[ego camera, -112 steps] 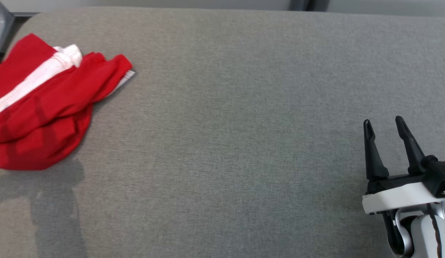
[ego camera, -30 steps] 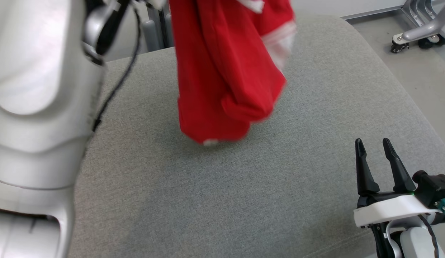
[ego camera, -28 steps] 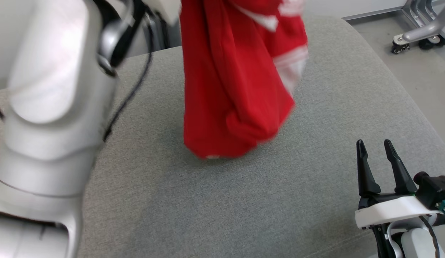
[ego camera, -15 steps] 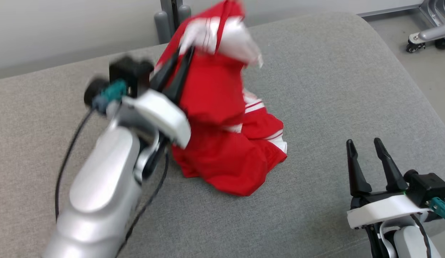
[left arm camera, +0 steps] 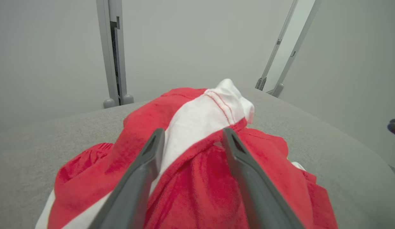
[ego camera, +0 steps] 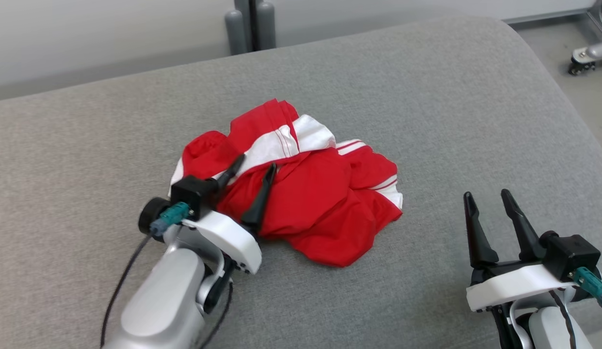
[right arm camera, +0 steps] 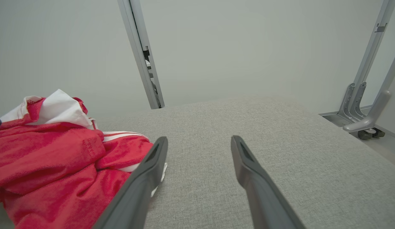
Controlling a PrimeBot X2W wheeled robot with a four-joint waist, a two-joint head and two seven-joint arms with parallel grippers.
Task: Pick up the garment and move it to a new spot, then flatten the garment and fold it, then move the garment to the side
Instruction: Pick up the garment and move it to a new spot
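Note:
The garment is red with white bands and lies in a crumpled heap on the middle of the grey cushion. My left gripper reaches onto its left part, open, its two fingers spread over the cloth. In the left wrist view the garment bulges up between the spread fingers of the left gripper, white band on top. My right gripper stands open at the lower right, apart from the cloth. In the right wrist view the right gripper holds nothing and the garment lies to its left.
The cushion's rounded right edge drops to a pale floor, where a wheeled metal foot stands. A grey post rises behind the cushion against a plain wall. Bare grey fabric surrounds the heap on all sides.
The left arm has come down with the hanging garment, set it on the cushion as a heap, and its jaws have opened. The head camera has shifted too. The right gripper has moved but is still open.

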